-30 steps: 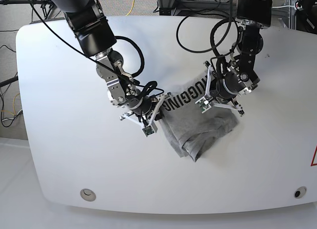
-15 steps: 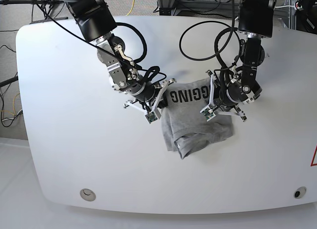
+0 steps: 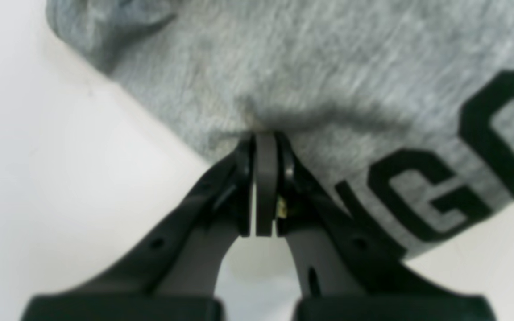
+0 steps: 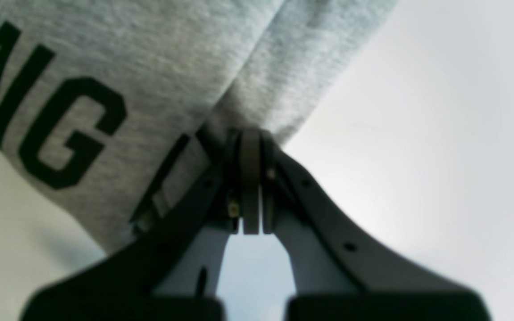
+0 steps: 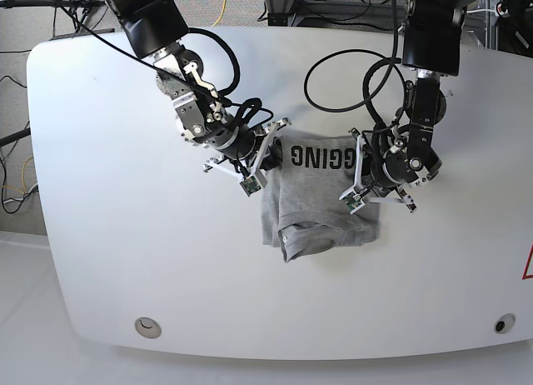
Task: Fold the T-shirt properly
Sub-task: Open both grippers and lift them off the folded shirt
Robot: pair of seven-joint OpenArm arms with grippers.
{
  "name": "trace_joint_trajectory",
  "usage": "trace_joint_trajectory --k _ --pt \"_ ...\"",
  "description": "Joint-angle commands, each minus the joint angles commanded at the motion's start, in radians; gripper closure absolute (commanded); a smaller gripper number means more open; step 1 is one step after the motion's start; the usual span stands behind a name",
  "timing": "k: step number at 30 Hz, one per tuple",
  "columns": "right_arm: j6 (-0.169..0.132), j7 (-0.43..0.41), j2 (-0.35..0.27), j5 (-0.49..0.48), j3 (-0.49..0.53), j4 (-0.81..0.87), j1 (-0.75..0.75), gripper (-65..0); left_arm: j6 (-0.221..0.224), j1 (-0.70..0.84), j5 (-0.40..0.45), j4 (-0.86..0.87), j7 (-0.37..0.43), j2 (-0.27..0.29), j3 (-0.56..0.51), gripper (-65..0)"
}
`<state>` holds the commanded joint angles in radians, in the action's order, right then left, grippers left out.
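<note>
Two robot arms are carrying a heather-grey T-shirt (image 5: 321, 197) across a white table (image 5: 100, 235), each clamped on one end of its upper edge. Over the last second the pair have been swinging the garment from a slanted lie to a nearly level one: the black lettering, which was running diagonally, is now reading straight across between the two grippers, and the bunched lower part has been drawn in beneath it. That suggests the cloth is being squared up so that a clean fold can follow; the lower portion is still rumpled and doubled over, so the folding looks far from finished.

The left gripper (image 3: 265, 142) is pinching the fabric with its jaws pressed together, the shirt spreading up and away from the tips and the letters lying off to the right of them. The right gripper (image 4: 250, 136) is likewise closed tight on a gathered ridge of cloth, the print lying to the left of its tips and bare table to the right. Between the two grips the printed band is stretching almost taut.
</note>
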<state>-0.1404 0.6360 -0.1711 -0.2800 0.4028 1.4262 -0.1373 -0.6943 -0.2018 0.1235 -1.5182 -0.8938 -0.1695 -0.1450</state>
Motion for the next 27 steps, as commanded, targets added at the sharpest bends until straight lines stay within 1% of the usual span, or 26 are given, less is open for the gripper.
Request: trace_joint_trajectory --k 4,6,12,15,18,22,26,27 --pt "-0.005 0.037 -0.002 0.009 -0.040 0.032 0.006 -0.1 0.000 -0.012 0.000 -0.049 0.000 -0.006 0.003 0.0" --pt "-0.006 0.054 -0.017 0.009 -0.048 0.049 0.008 -0.1 0.000 -0.012 0.000 -0.077 0.000 -0.023 0.020 0.0" --pt "-0.006 0.087 -0.060 0.000 -0.048 0.086 0.023 -0.1 0.002 -0.015 0.000 -0.157 -0.006 -0.026 0.095 0.0" --pt "-0.006 0.092 -0.078 -0.002 -0.048 0.144 0.048 -0.1 0.002 -0.008 0.000 -0.218 -0.008 -0.026 0.130 0.0" --pt "-0.006 0.094 -0.089 -0.002 -0.048 0.215 0.071 -0.1 0.002 0.002 0.002 -0.261 -0.012 -0.028 0.135 0.0" --pt "-0.003 0.104 -0.091 -0.002 -0.049 0.296 0.081 -0.1 0.000 0.018 0.002 -0.290 -0.063 -0.029 0.141 0.0" --pt "-0.003 0.181 -0.081 -0.002 -0.049 0.367 0.068 -0.1 0.000 0.028 0.000 -0.299 -0.120 -0.028 0.141 0.0" --pt "-0.005 0.204 -0.069 -0.003 -0.049 0.388 0.058 -0.1 0.000 0.034 0.000 -0.299 -0.132 -0.028 0.141 0.0"
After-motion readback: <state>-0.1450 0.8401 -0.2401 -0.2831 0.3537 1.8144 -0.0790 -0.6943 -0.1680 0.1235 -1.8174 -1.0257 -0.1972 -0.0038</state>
